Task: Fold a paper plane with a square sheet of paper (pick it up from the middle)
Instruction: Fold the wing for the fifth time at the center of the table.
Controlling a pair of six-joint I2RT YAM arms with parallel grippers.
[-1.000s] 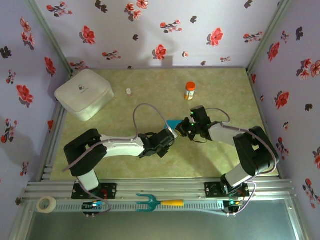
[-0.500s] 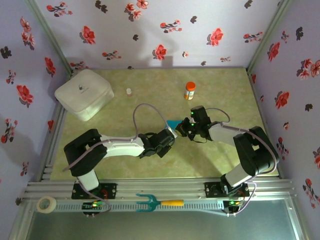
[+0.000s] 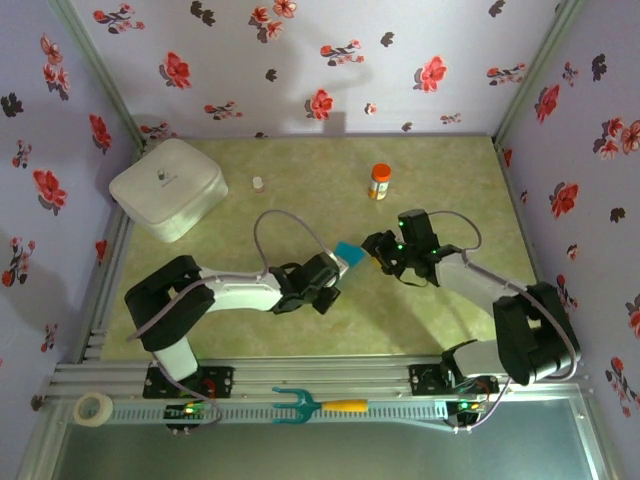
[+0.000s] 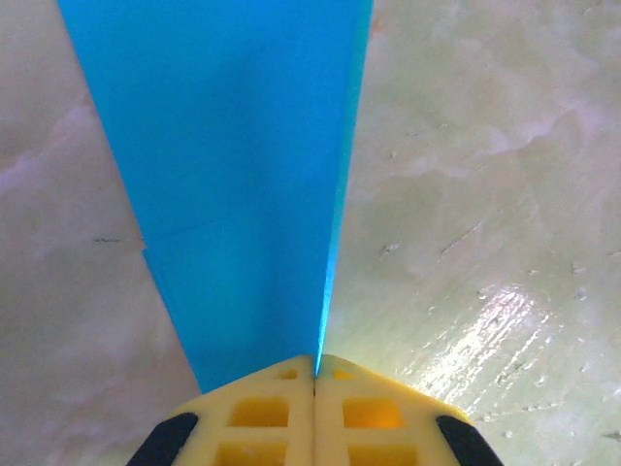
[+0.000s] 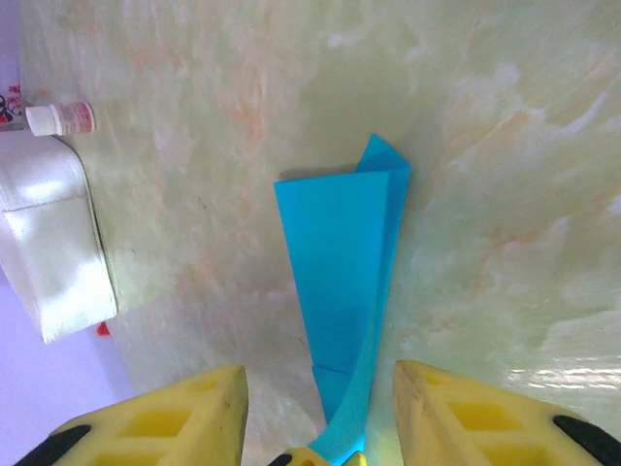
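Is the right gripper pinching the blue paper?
No, the right gripper's yellow fingers stand open, with the paper running between them and a gap on each side.

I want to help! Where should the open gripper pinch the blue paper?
Probably pinch the blue paper at its wide free end, coming from the right, away from the left gripper shut on its narrow tip. It's thin and folded, so close across the layers.

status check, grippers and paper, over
Left gripper shut on folded teal paper. Right gripper open, pointed at it. Orange-capped bottle and white box well off, not in the way.
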